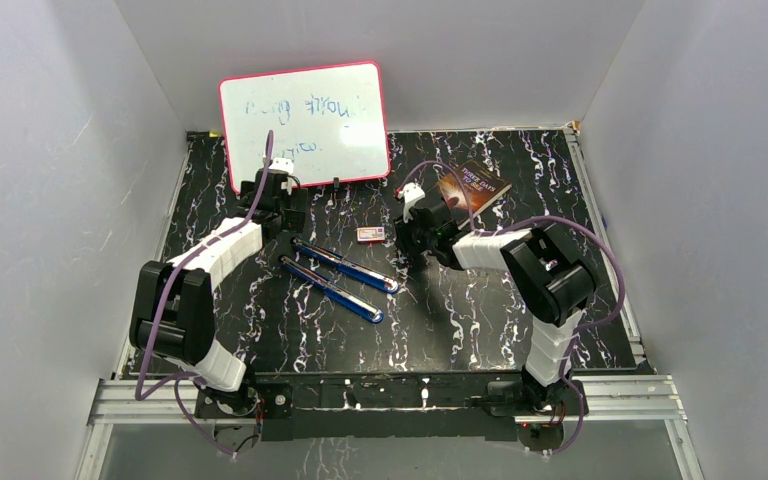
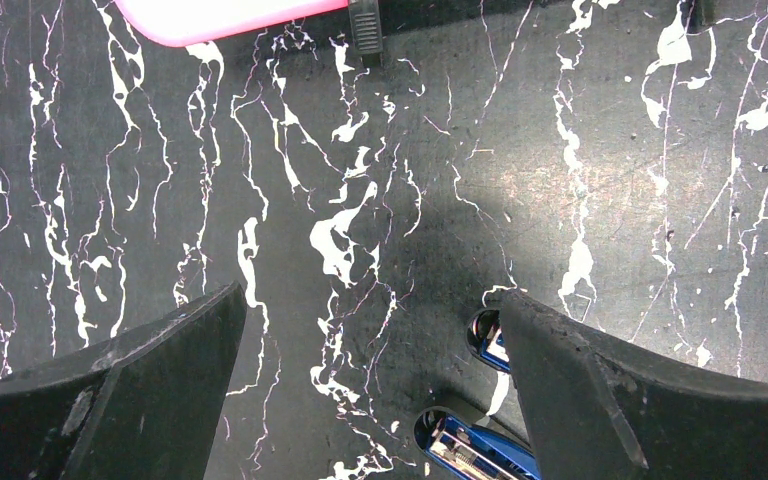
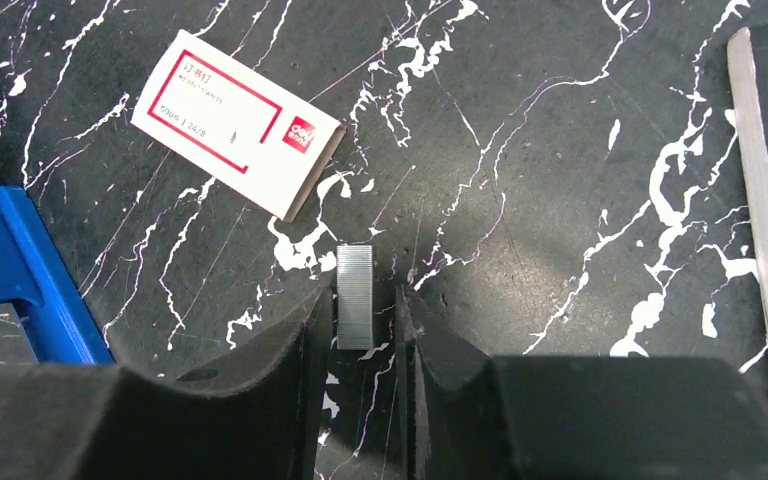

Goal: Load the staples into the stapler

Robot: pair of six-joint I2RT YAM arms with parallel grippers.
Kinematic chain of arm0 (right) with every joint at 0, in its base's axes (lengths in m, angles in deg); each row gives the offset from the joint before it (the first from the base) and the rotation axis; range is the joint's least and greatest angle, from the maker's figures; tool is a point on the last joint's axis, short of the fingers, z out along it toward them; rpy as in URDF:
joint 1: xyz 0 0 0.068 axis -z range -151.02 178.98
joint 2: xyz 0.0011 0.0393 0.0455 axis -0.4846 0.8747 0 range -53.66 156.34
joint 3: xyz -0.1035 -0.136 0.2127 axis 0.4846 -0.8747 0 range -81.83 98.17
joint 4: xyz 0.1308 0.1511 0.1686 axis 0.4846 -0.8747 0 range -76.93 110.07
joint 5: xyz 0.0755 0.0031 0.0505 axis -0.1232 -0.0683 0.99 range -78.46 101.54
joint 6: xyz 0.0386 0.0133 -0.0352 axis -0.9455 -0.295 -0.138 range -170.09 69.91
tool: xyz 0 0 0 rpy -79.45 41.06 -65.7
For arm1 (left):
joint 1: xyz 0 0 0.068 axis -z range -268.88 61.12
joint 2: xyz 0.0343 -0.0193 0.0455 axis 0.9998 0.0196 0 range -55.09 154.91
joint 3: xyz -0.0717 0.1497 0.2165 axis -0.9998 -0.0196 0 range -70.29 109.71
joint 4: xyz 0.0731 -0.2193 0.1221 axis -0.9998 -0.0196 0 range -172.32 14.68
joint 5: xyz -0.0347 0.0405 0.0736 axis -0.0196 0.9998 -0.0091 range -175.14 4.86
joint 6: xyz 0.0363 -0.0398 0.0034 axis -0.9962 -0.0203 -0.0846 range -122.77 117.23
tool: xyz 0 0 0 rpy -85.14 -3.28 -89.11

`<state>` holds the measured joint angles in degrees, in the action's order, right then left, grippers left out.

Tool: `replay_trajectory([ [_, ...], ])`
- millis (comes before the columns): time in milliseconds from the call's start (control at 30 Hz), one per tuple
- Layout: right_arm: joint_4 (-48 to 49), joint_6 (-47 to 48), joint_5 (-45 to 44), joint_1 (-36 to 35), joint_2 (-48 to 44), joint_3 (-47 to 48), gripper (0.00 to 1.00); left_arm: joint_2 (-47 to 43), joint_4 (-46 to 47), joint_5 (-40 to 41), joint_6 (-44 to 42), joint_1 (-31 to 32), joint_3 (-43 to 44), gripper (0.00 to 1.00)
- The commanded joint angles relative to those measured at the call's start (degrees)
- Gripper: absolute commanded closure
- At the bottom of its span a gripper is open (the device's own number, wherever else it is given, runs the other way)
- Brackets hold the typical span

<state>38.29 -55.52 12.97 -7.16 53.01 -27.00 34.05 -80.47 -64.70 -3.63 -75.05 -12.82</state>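
Step now: picking up the staples (image 3: 355, 285). They are not in a stapler (image 1: 347, 266) yet.
Staples: one short silver strip, lying flat on the table (image 1: 480, 320), just beside the small white box with the red label (image 3: 235, 125).
Right gripper (image 3: 362, 305): it is low over the strip, with one finger on each side. The jaws are only a little apart. A thin gap shows on one side of the strip, so I think it is not pinched yet.
Left gripper (image 2: 370, 390): its jaws are spread wide and hold nothing. It hangs over the table by one end of the staplers.
Staplers: two, blue and shiny, each opened out long. They lie near the middle of the table, between the two grippers.
Next move: I think the right jaws need to squeeze the strip on its long sides and lift it level. The strip is thin and could slip or tip over. Then it has to go to an open stapler and slide in straight.
Table top: black with white wiggly lines, like marble. It looks flat and a bit rough.
Room: plain pale walls (image 1: 50, 200) stand on three sides. A whiteboard (image 1: 305, 125) with a pink rim leans at the back. A dark book (image 1: 473, 187) lies near the right gripper.
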Motion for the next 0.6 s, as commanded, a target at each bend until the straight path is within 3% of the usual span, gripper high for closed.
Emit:
replay_trajectory([
  [0,1.83,2.82,-1.92,-0.42,1.61,-2.35,0.62,-3.3,0.49,-0.13,0.07,-0.36,-0.44,0.02],
  [567,11.5,6.05,-3.75,-3.75,1.77,-12.44,0.6,-3.87,0.49,-0.23,0.01,-0.35,-0.61,0.02],
])
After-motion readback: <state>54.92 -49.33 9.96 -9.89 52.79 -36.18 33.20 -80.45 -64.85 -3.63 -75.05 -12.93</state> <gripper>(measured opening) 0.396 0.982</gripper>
